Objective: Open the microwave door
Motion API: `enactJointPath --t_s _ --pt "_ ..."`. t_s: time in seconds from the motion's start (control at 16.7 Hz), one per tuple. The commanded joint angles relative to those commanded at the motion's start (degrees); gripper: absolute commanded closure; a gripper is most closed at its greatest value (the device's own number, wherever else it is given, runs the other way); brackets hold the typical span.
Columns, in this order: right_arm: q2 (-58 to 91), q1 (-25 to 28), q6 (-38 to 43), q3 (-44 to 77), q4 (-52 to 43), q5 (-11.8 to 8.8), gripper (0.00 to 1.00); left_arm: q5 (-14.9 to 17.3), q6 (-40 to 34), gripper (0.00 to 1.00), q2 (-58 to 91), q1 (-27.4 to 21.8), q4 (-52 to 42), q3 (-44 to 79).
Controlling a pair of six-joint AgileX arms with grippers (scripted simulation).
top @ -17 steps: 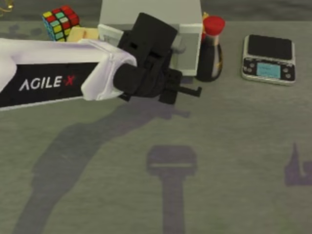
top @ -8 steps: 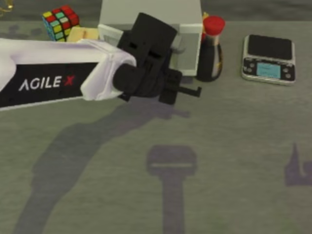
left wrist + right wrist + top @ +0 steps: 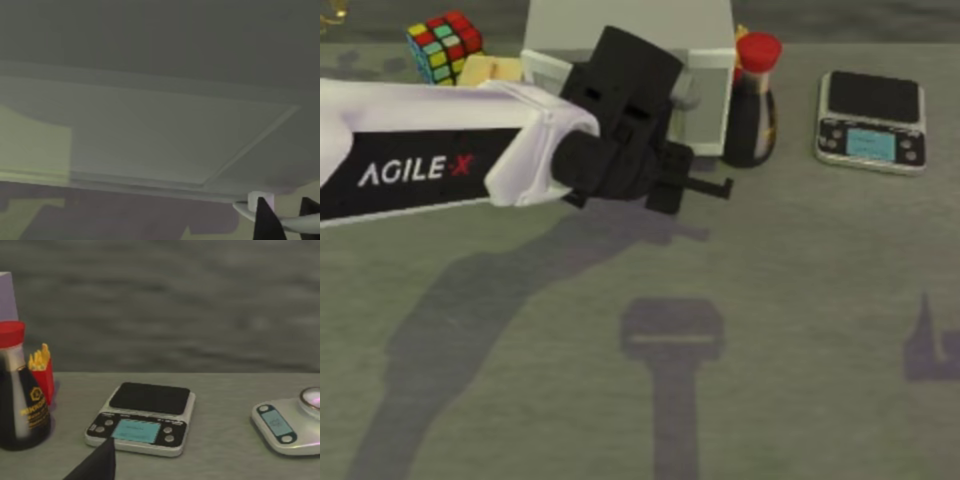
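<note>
The light-grey microwave [image 3: 630, 25] stands at the table's back middle. My left arm reaches in from the left and covers most of the microwave door [image 3: 546, 72]. In the left wrist view the door [image 3: 165, 135] fills the frame at close range. Its white curved handle [image 3: 292, 223] runs between the two dark fingertips of my left gripper [image 3: 287, 212], which is shut on it. From above, the left gripper [image 3: 710, 186] sits in front of the appliance's right part. Of my right gripper only one dark fingertip [image 3: 97, 465] shows, set far to the side; that gripper is open and parked off the right.
A soy sauce bottle [image 3: 752, 100] with a red cap stands right against the microwave's right side, a fries box [image 3: 42, 372] behind it. A black-and-silver scale [image 3: 872, 120] lies farther right, and a white scale [image 3: 287, 425] beyond that. A colour cube [image 3: 442, 45] sits back left.
</note>
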Motion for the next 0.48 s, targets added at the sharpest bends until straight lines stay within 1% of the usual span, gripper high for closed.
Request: enactJointPath --t_s 0.24,0.48 --pt "0.0 0.0 0.0 0.0 0.0 0.0 0.0 0.0 0.0 1.0 0.0 0.0 0.0 0.0" --pt "0.0 0.0 0.0 0.0 0.0 0.0 0.0 1.1 0.7 1.0 -0.5 -0.1 0.3 -0.7"
